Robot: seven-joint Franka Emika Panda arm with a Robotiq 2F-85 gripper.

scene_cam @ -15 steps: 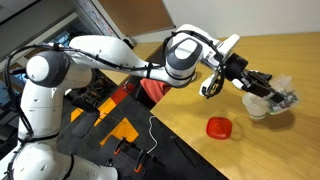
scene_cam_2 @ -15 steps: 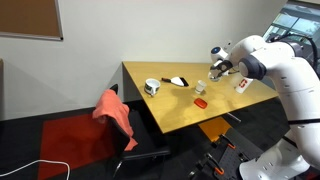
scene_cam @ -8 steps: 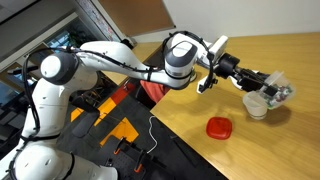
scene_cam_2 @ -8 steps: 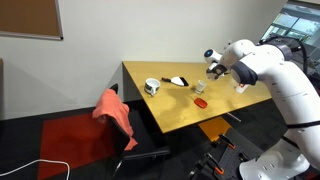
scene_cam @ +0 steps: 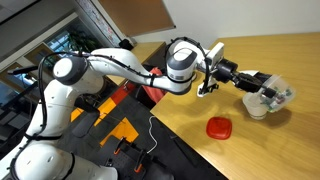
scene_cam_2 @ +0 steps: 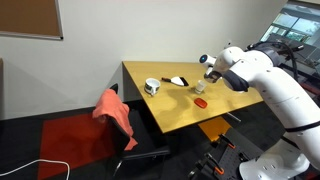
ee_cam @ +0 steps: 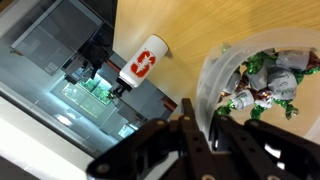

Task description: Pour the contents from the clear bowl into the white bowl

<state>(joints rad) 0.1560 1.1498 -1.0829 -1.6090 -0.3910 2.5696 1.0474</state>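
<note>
Inside the round clear bowl lie crinkled pale-green bits

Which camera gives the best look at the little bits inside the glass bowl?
The wrist view: the contents show close up, pale and greenish. In the second exterior view the clear bowl is tiny, its bits indistinguishable.

1. You have a light wooden table carrying everything.
2. A flat red dish lies near its edge.
3. A deep white bowl stands near the dish.
4. In an exterior view, a whitish mug with a dark inside sits well apart from both.
</note>
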